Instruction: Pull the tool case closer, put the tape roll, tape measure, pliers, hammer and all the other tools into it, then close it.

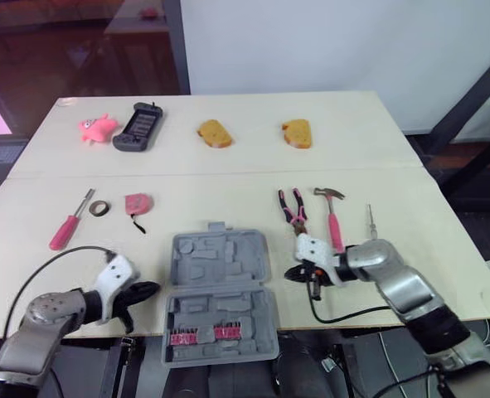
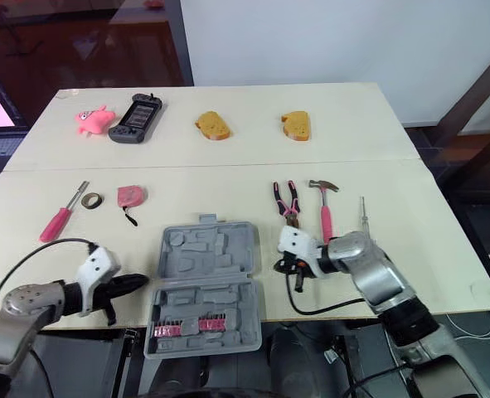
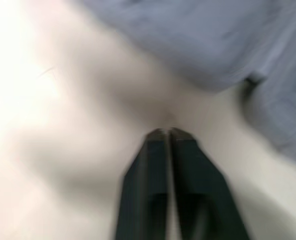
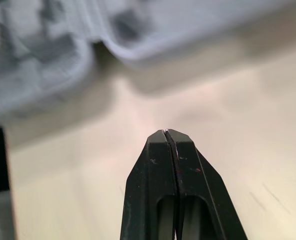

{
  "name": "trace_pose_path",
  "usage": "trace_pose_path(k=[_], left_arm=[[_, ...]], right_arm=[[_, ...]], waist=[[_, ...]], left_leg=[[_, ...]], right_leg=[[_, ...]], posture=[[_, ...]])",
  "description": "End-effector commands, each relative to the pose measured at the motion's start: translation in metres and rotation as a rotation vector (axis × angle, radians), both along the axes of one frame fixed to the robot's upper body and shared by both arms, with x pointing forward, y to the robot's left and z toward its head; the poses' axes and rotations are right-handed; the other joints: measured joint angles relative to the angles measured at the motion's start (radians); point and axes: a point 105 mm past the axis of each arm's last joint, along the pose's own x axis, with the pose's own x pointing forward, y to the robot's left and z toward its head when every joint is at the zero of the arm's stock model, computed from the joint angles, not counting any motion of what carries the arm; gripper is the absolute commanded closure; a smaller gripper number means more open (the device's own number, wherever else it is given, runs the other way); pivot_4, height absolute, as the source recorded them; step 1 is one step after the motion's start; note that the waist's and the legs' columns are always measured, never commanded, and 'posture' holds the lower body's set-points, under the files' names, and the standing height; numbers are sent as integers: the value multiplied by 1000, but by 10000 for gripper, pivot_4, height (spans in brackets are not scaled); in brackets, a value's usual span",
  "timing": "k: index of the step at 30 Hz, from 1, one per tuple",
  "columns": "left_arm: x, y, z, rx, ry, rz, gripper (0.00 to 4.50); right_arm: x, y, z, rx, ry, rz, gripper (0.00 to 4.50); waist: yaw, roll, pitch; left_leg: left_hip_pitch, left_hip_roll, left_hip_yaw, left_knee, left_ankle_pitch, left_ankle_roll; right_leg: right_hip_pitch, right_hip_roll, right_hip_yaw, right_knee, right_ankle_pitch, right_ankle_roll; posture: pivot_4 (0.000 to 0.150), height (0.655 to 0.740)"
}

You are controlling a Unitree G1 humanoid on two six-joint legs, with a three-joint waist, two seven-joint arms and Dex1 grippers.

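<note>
Tool case (image 1: 218, 282) lies open at the near edge of the surface (image 1: 228, 178) between left gripper (image 1: 142, 292) and right gripper (image 1: 298, 273), both pinched shut, empty; we'd open the right one before reaching for the pliers (image 1: 295, 217) beyond it.

No legible txt, labels or nos. on any item.

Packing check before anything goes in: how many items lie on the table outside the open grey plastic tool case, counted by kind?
Loose tools: 6 (pink-handled screwdriver, dark tape roll, pink tape measure, pink-handled pliers, pink-handled hammer, thin silver-shafted tool)
Yellow-brown bread-shaped toys: 2
Pink soft toy: 1
Black handheld device: 1
Total: 10
</note>
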Motion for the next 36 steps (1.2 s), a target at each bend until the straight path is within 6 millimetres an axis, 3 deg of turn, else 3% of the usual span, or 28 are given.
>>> trace_pose_path(k=[1,3,5,7,11,14,19,24,30,36], left_arm=[[0,47,24,43,-76,123,22696],[-1,67,38,41,-126,180,10898],[-4,84,51,37,-164,237,2399],[-6,101,71,-79,-239,329,0],[-22,129,87,-164,-306,404,0],[-34,145,88,-145,-318,445,0],[-39,147,84,-133,-317,452,0],[-35,142,87,-98,-366,446,0],[-39,130,98,-60,-458,469,0],[-59,115,104,-64,-520,539,0]], right_arm=[[-2,-21,40,155,-69,-80,32111],[-4,-36,53,212,-98,-152,20421],[-8,-54,59,244,-114,-229,12047],[-16,-74,61,278,-107,-322,2236],[-27,-104,59,354,-119,-461,996],[-34,-127,54,353,-126,-544,996],[-33,-140,53,361,-140,-576,996],[-13,-125,81,489,-177,-556,996],[-3,-63,108,543,-103,-333,996],[15,-6,145,528,-70,-105,996]], waist=[[2,0,0],[2,-1,1],[2,-1,0],[5,-2,0],[3,-2,0],[-1,-2,0],[1,-2,0],[0,-2,0],[-2,-3,0],[0,-2,0]], left_leg=[[0,0,0,0,0,0],[-1,0,0,0,0,0],[-1,0,0,0,0,0],[-1,0,0,0,0,0],[-1,0,1,0,0,0],[0,0,1,0,0,0],[0,0,2,0,0,0],[0,0,2,0,0,0],[-1,0,2,-1,0,0],[-1,0,3,0,0,0]], right_leg=[[0,0,0,0,0,0],[-1,0,0,0,0,0],[0,-1,0,-1,-1,-1],[0,-1,0,-1,-1,-1],[0,-1,0,-1,-1,-1],[0,-1,0,-1,-2,-1],[-1,-1,1,-1,-4,-5],[-1,-1,1,-1,-3,-5],[-1,-1,1,-1,-3,-4],[-2,-1,2,-1,-3,-4]], posture=[[1500,7400],[1500,7400],[1500,7400],[1500,7400],[1500,7400],[1500,7400],[1500,7400],[1500,7400],[1500,7400],[1500,7400]])
